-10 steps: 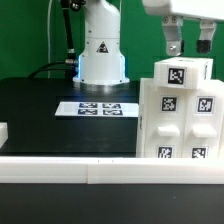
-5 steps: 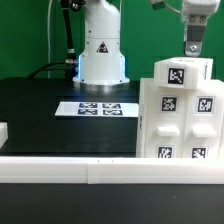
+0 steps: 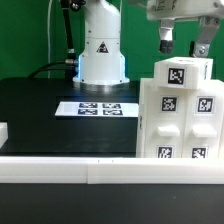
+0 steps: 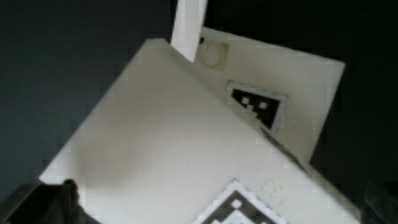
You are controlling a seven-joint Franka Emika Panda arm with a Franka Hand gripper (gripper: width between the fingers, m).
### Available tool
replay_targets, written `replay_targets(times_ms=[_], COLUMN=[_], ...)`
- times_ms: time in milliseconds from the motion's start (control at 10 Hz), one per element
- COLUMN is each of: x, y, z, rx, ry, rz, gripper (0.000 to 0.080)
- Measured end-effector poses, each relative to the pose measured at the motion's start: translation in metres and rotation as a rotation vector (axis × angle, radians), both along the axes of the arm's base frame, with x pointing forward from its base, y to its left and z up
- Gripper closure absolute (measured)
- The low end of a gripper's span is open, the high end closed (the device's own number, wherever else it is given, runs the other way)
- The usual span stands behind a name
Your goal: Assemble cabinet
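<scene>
**White cabinet below open fingers: line up before you descend**

White plastic is what your gripper (image 3: pixel 184 46) hangs over: the cabinet (image 3: pixel 178 110) stands upright on the black table (image 3: pixel 40 115), a separate tagged white box on top of it directly below the fingertips and not touching them. You have the fingers (image 3: pixel 166 45) spread wide with nothing between them; one dark finger sits above one side of the box, the other above the opposite side.

To do this step well, judge the approach from the wrist view first. There the box (image 4: pixel 178 140) appears as a slanted white wedge with its corner running between the fingers, so the block looks turned relative to them. You would do best to rotate the wrist until the fingers face two flat, parallel walls, then come straight down, centred, so both pads land together. A grip across a corner would likely twist the block or let the smooth plastic slip.

Beyond the fingers, towards the robot base (image 3: pixel 102 50), the marker board (image 3: pixel 96 108) lies flat on the table, well apart from the cabinet. A white rail (image 3: pixel 60 168) runs along the table's near edge, close to the cabinet's foot. Much of the table shows bare black.
</scene>
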State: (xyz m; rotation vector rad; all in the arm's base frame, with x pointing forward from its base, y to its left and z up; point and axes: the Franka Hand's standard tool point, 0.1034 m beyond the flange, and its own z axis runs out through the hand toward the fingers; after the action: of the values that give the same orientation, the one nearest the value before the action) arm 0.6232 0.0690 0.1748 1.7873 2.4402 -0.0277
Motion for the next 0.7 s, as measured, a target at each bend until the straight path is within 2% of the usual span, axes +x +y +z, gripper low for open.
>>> replay_targets(times_ms=[400,700], x=[-0.003,-0.005], y=[0.005,0.011], z=[-0.002,-0.005], rx=[-0.073,-0.104], ry=[0.044,0.068], rz=[0.380,0.543], gripper=[0.0002,0.0002])
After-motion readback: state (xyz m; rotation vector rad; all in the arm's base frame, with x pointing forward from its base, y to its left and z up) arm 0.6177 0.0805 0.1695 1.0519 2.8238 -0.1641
